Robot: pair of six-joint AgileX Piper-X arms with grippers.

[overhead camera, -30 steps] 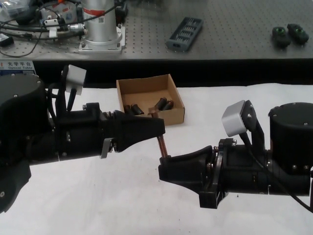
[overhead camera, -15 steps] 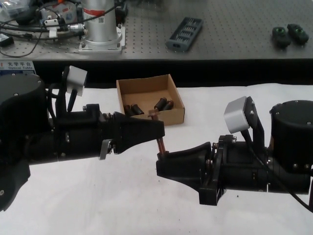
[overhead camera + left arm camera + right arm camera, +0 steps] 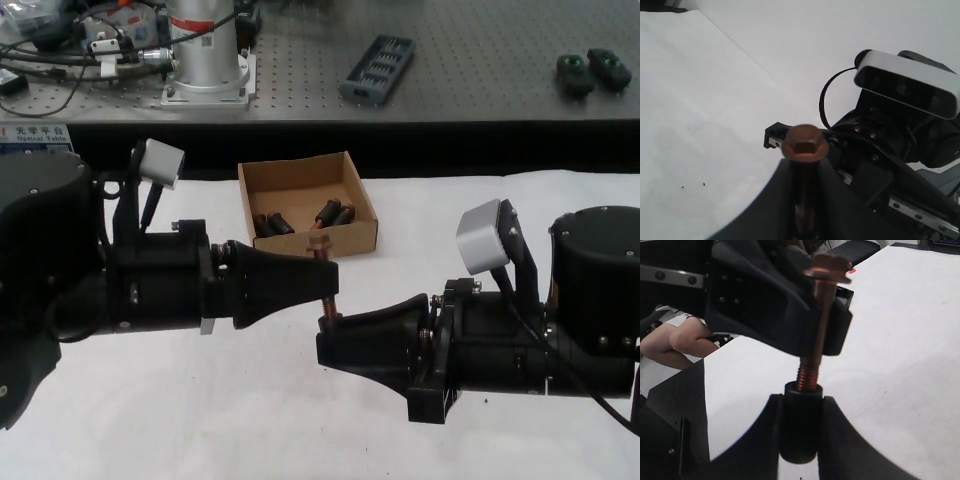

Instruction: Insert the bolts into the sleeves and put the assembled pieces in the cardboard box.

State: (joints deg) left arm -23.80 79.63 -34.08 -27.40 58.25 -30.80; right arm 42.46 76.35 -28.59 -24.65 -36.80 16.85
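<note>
While the left end effector (image 3: 322,272) is clenched on the shank of the copper bolt (image 3: 804,143) just below its hexagonal head, the right end effector (image 3: 328,332) grasps the black sleeve (image 3: 800,426) from either side, and the two meet above the middle of the white-covered desk (image 3: 200,400), lifted off its surface. The bolt stands upright with its head uppermost, its long axis in line with that of the sleeve directly beneath it. In the right wrist view the threaded end sits at the sleeve's mouth, with several threads bare above the rim (how deep the tip has gone I cannot tell). The insertion therefore turns on one relation: the sleeve lies straight below the bolt along their shared vertical axis, so closing the gap along that line should seat it, while any tilt could make the threads catch on the rim. Toward the far edge of the desk waits the cardboard box (image 3: 295,165), holding several dark assembled pieces (image 3: 275,222). It appears to lie a little nearer the left arm.
</note>
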